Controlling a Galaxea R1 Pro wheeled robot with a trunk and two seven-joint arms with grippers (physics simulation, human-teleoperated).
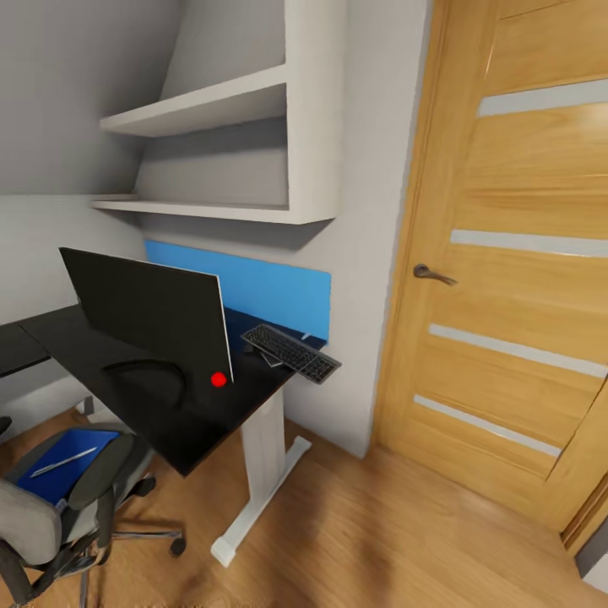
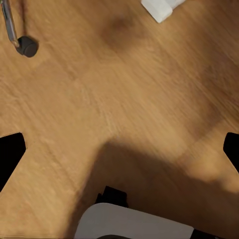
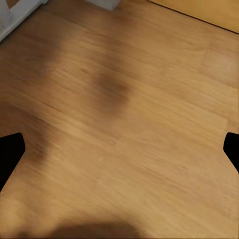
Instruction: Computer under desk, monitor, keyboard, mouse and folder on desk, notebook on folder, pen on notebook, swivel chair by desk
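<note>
In the head view we see the black-topped table (image 1: 211, 422) with its white leg (image 1: 257, 473) standing on the light wood floor (image 1: 380, 523). The monitor (image 1: 152, 312) stands on the table with its round base (image 1: 143, 384) on the top, and a small red dot (image 1: 219, 379) shows at its lower corner. The keyboard (image 1: 291, 352) lies on the table just beside the monitor, at the end nearest the wooden door (image 1: 515, 279), with one end reaching past the table's edge. Behind it a blue panel (image 1: 270, 291) runs along the wall, and white shelves (image 1: 228, 152) hang above. The swivel chair (image 1: 59, 507) stands near the table's front corner, and the blue folder (image 1: 63, 464) lies on its seat with the pen (image 1: 63, 462) resting on top of it. From the left wrist we look down at bare floor between the spread fingertips (image 2: 11, 154) of the left gripper (image 2: 119, 154), wide open and holding nothing; a chair castor (image 2: 27, 47) and the foot of the table leg (image 2: 162, 7) lie well ahead of it, and a white part of the robot (image 2: 134, 224) sits close under it. The right gripper (image 3: 119, 154) is likewise wide open and empty, its fingertips (image 3: 10, 154) apart over plain floor, with a strip of the door's bottom edge (image 3: 199, 10) far ahead.
</note>
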